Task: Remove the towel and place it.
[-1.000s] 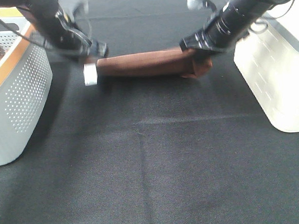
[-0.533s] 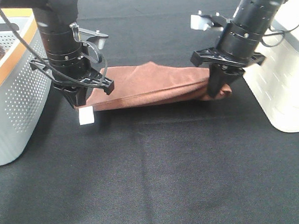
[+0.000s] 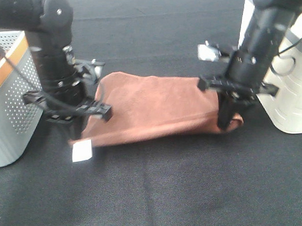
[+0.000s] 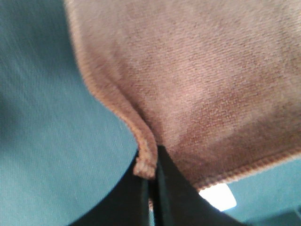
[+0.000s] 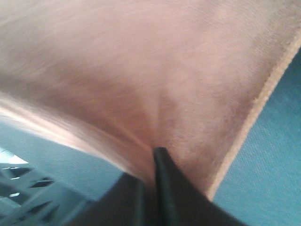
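Square rust-brown microfibre towel (image 3: 156, 110): orange-tan stitched edge, white tag
Perforated basket (image 3: 13, 106) beside it: grey, orange rim

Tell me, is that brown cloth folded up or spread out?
Mostly spread: the towel lies as a broad sheet on the table, both near corners pinched by grippers.

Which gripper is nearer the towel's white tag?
Left. The left gripper pinches the towel corner right above the white tag; the right gripper holds the opposite corner.
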`<act>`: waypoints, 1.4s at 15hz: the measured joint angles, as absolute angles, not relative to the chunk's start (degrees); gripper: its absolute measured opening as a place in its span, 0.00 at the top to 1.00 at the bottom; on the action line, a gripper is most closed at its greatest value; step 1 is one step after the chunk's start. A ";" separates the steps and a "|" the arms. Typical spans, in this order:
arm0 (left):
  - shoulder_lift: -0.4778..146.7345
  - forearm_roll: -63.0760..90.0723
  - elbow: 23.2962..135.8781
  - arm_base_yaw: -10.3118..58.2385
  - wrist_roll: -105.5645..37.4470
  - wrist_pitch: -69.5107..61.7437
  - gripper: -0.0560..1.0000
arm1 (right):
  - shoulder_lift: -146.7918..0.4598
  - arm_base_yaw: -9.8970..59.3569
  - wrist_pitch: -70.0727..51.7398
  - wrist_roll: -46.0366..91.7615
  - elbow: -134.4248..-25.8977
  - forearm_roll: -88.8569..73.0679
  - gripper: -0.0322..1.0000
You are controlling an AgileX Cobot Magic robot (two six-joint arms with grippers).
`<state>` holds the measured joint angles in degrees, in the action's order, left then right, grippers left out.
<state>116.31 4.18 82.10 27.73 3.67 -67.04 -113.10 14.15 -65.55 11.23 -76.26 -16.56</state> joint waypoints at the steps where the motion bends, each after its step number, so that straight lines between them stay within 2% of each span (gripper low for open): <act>1: 116.14 2.41 80.79 27.67 3.67 -67.84 0.95 | -113.10 14.04 -64.57 11.17 -74.37 -14.73 0.77; 2: 116.14 1.15 80.33 27.67 3.67 -68.58 0.95 | -113.10 13.81 -64.17 11.12 -73.57 -13.46 0.64; 3: 116.14 0.97 80.27 27.50 3.67 -68.64 0.90 | -113.10 13.64 -63.94 11.12 -73.22 -13.06 0.51; 4: 116.08 0.92 80.27 27.50 3.67 -68.70 0.80 | -113.10 13.58 -63.83 11.12 -73.05 -13.01 0.39; 5: 116.08 0.97 80.27 27.50 3.44 -68.70 0.64 | -113.10 13.58 -63.83 11.12 -72.99 -13.01 0.32; 6: 116.08 0.97 80.27 27.50 3.44 -68.70 0.64 | -113.10 13.58 -63.83 11.12 -72.99 -13.01 0.32; 8: 115.97 3.44 80.27 27.50 1.43 -68.87 0.27 | -113.10 13.58 -65.43 11.12 -72.88 -13.01 0.26; 9: 115.79 5.16 80.27 27.50 0.74 -68.87 0.23 | -113.10 13.58 -66.92 11.12 -73.34 -13.06 0.26; 14: 106.46 6.59 80.21 27.50 0.00 -68.93 0.20 | -106.80 13.58 -68.93 11.12 -75.34 -19.48 0.26; 20: 74.31 5.39 80.16 27.50 0.00 -69.21 0.20 | -82.05 13.58 -69.39 11.12 -75.40 -20.05 0.26; 21: 74.31 5.39 80.16 27.50 0.00 -69.21 0.20 | -82.05 13.58 -69.39 11.12 -75.40 -20.05 0.26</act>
